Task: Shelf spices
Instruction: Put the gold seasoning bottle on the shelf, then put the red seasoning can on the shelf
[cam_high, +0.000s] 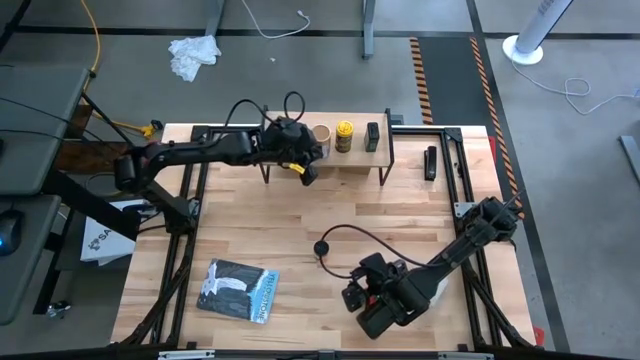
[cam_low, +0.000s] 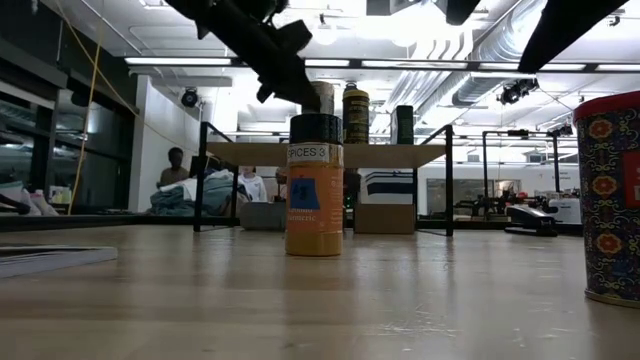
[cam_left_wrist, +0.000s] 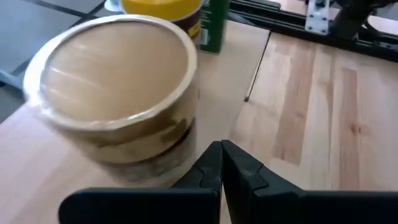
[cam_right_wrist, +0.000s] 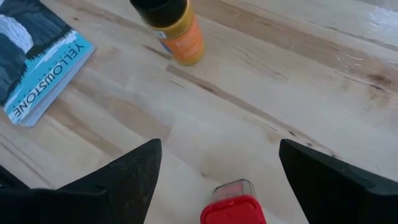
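The light butcher-block wooden table (cam_high: 300, 225) carries everything, and across its far edge stands the low shelf with a pale plank top and thin black wire legs (cam_high: 352, 158). Near the table's front left corner lies a flat blue-grey Yellowstone case (cam_high: 238, 291). The left arm reaches in from the left side to the shelf, and the left gripper (cam_left_wrist: 221, 163) hangs over the plank with its dark fingers pressed together on nothing, right beside the squat tan cylinder with a pale flat lid (cam_left_wrist: 118, 93), which stands upright on the shelf. Next along the plank stand the yellow-capped jar (cam_high: 344, 136) and then the small black rectangular tin (cam_high: 372, 136), each upright and apart from its neighbour. The right arm comes from the right edge toward the front, and the right gripper (cam_right_wrist: 217, 171) has its fingers spread wide, holding nothing, over the red square tin (cam_right_wrist: 234, 210) on the tabletop. Farther in, near the table's middle, the amber jar with a black cap (cam_high: 321, 248) stands upright on the bare wood.
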